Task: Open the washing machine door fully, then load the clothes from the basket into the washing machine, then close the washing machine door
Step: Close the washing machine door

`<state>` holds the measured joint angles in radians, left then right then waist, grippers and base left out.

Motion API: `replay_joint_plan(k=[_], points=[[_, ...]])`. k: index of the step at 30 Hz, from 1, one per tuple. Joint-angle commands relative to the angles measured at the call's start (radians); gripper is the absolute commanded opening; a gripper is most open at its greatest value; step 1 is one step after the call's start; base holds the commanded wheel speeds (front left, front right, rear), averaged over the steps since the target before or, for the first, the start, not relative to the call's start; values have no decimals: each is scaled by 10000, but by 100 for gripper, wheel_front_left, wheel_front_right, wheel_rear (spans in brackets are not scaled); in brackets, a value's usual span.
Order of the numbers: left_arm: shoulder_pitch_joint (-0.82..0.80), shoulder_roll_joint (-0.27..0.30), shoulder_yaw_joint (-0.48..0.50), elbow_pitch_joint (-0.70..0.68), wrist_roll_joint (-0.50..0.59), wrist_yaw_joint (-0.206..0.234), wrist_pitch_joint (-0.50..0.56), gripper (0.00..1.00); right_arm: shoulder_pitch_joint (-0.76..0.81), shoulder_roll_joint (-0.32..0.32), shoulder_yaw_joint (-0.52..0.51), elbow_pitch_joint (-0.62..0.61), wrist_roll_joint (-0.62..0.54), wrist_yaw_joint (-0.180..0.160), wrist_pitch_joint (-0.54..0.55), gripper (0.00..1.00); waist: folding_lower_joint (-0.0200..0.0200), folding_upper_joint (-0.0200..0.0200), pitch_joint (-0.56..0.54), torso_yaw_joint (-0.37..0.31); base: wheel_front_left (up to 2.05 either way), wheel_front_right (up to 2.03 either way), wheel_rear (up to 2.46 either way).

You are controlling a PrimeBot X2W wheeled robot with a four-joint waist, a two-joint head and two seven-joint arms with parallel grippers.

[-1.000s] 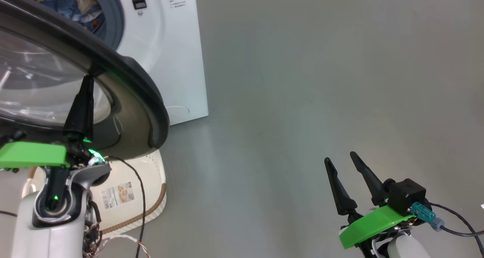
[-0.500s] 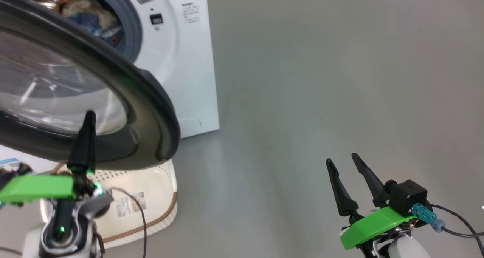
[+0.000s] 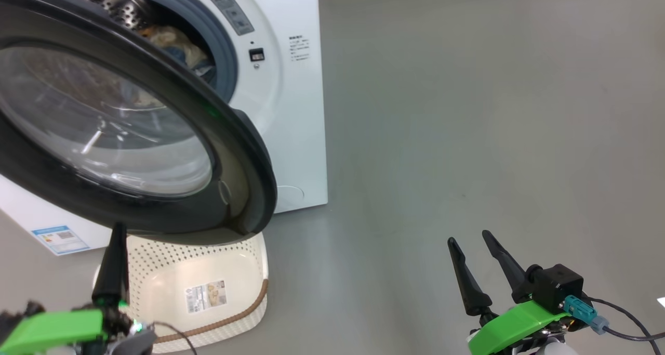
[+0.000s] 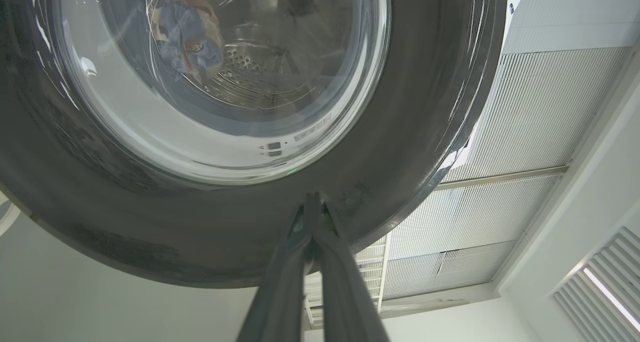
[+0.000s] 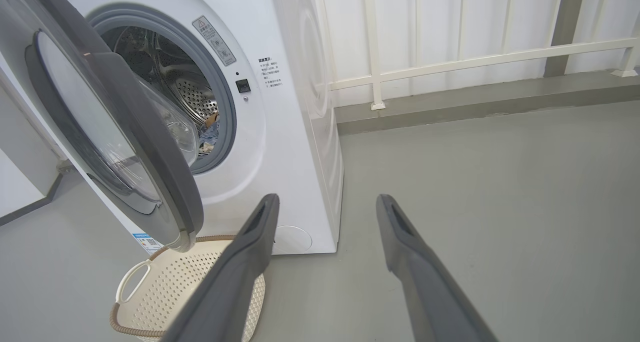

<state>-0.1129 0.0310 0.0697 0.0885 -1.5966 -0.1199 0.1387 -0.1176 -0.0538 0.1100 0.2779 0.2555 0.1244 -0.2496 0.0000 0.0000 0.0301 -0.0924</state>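
The washing machine (image 3: pixel 296 110) stands at the upper left with its drum exposed. The washing machine door (image 3: pixel 239 152), black-rimmed with a clear glass bowl, is swung out towards me. The clothes (image 3: pixel 174 40) lie inside the drum; they appear through the door (image 4: pixel 425 106) glass as clothes (image 4: pixel 187 36), and again as clothes (image 5: pixel 210 131). Under the door sits the basket (image 3: pixel 234 272), empty, its label sticker showing. My left gripper (image 3: pixel 118 229) is shut and empty, its tip just beneath the door's lower rim; its tips (image 4: pixel 312 198) are pressed together. My right gripper (image 3: pixel 468 237) hangs open over bare floor.
Grey floor (image 3: pixel 467 110) stretches open to the right of the machine. A white railing (image 5: pixel 450 61) on a low kerb (image 5: pixel 475 106) runs behind. The basket (image 5: pixel 175 287) sits left of my right gripper (image 5: pixel 327 200). A blue sticker (image 3: pixel 57 238) marks the machine's front.
The head camera has lifted, so the whole scene sits lower. Against the door, my left gripper has dropped from in front of the glass to below the rim. The right gripper has stayed open and still.
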Motion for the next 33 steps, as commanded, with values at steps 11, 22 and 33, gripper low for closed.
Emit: replay_joint_plan(k=[11, 22, 33], points=[[810, 193, 4, -761, -130, -107, -926, 74, 21, 35, 253, -241, 178, 63, -122, 100, 0, 0, -213, 401, 0, 0, 0], [1388, 325, -64, -1401, 1005, -107, -2018, 100, 32, 35, 298, -293, 292, 63, -122, 100, 0, 0, -291, 443, 0, 0, 0], [1754, 1543, -1195, -1523, 3838, -107, -3914, 100, 65, 35, 303, -298, 292, 63, -122, 100, 0, 0, -330, 498, 0, 0, 0]])
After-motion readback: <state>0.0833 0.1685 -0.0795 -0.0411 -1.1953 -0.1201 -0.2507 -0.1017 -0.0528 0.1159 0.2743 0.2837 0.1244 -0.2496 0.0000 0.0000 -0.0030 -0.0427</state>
